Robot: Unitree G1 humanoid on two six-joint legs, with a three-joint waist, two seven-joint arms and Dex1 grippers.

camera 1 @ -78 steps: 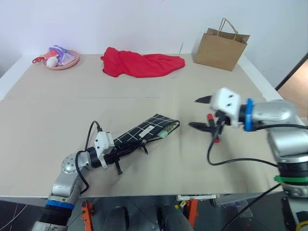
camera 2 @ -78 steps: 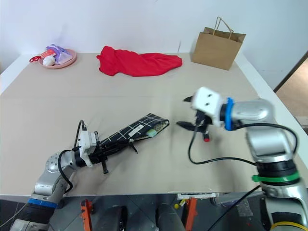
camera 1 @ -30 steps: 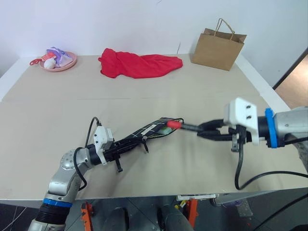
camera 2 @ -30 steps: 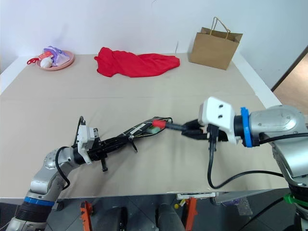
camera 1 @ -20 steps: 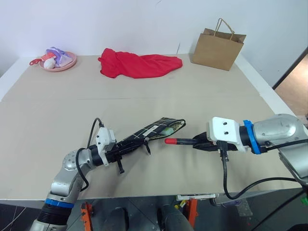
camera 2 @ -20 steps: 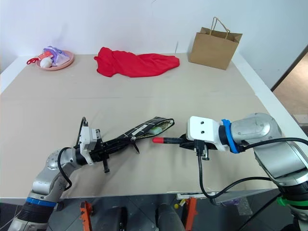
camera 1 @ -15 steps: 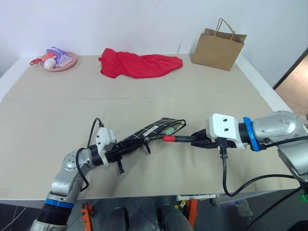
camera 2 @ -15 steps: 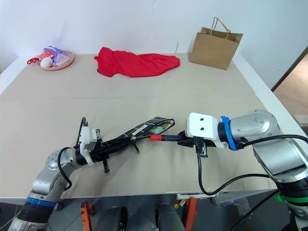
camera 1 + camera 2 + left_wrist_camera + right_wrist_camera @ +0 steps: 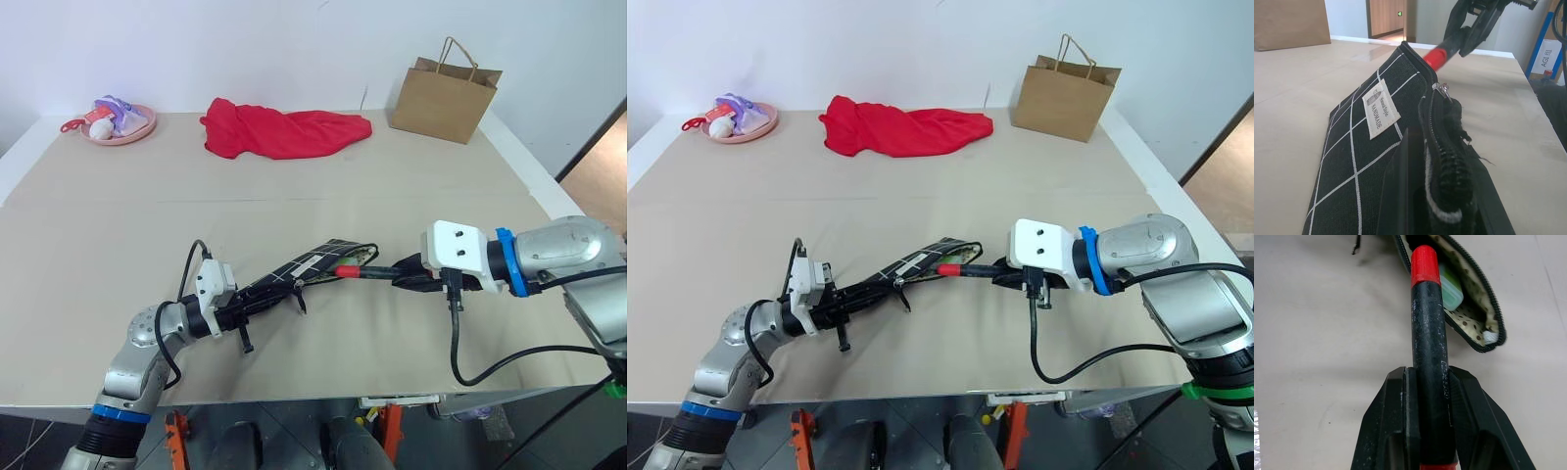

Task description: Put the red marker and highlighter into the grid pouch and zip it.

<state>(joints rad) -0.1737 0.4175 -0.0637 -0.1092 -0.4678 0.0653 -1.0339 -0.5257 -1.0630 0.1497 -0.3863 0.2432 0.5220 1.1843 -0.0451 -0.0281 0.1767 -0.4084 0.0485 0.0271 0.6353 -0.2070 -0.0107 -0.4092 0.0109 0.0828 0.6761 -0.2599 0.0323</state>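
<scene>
The grid pouch lies tilted on the table, black with white lines and a white label. My left gripper is shut on its near end, by the zipper. Its far end gapes open, with the light green highlighter lying inside on the dotted lining. My right gripper is shut on the red marker, gripping its black middle. The marker points along the table at the pouch, and its red end sits at the open mouth, just over the highlighter.
A brown paper bag stands at the far right of the table. A red cloth lies at the far middle, and a pink plate with small toys at the far left. The table's front edge runs close under both arms.
The right gripper lifted the marker off the table and swung it level. Over the last half second it held the red end at the pouch's mouth. The left gripper kept still.
</scene>
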